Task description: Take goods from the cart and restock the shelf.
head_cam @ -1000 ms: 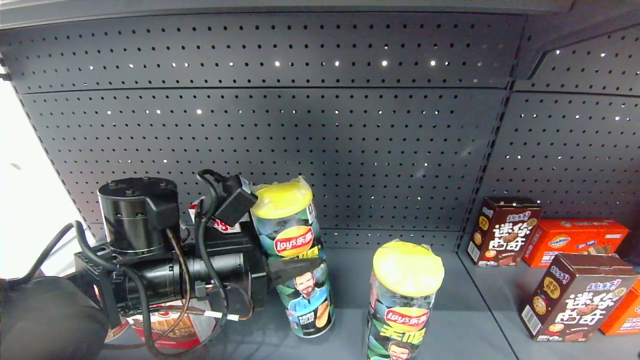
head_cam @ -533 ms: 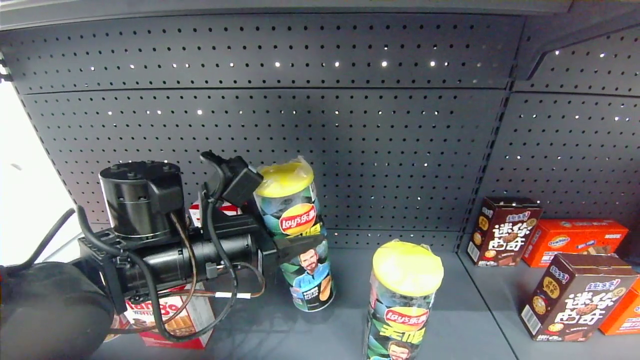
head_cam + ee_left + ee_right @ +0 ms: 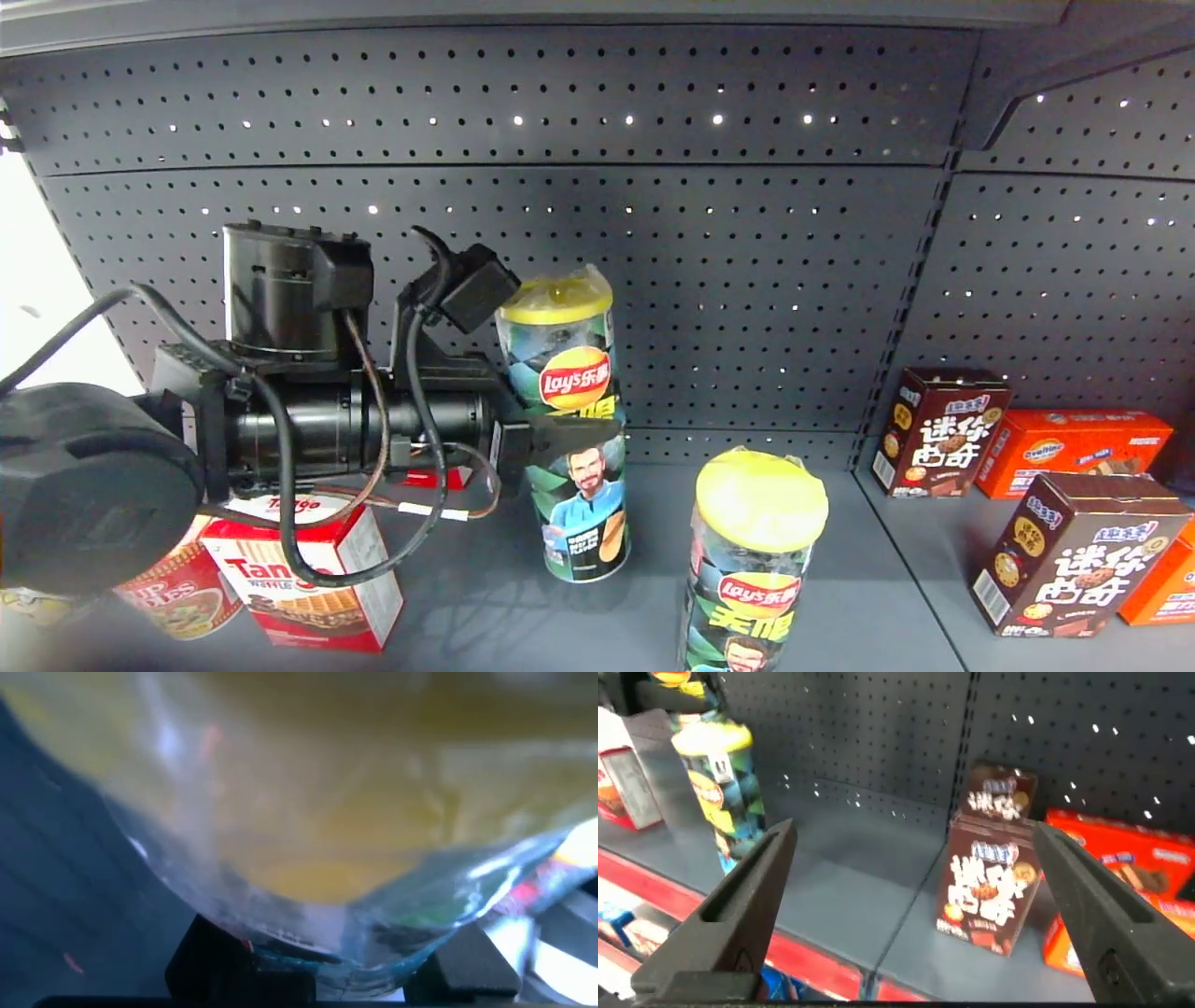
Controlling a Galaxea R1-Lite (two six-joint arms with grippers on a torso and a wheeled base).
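A tall chip can [image 3: 565, 420] with a yellow lid stands upright near the back of the grey shelf [image 3: 840, 579]. My left gripper [image 3: 569, 437] is shut on its middle from the left side. I cannot tell whether its base touches the shelf floor. In the left wrist view, the can's wrapped yellow top [image 3: 327, 812] sits right between the fingers [image 3: 215, 952]. A second, matching can [image 3: 756, 551] stands free, nearer the front and to the right. My right gripper [image 3: 920, 915] is open and holds nothing, out in front of the shelf, facing the brown cookie boxes.
A red wafer box [image 3: 308, 579] and a red cup [image 3: 177, 597] sit under my left arm. On the right, brown cookie boxes [image 3: 943, 429] [image 3: 1074, 551] and orange boxes [image 3: 1074, 448] fill the neighbouring bay. A pegboard wall [image 3: 747, 261] closes the back.
My left arm has risen and moved toward the back of the shelf, carrying the can up and slightly right. The wafer box and cup below it have come into sight.
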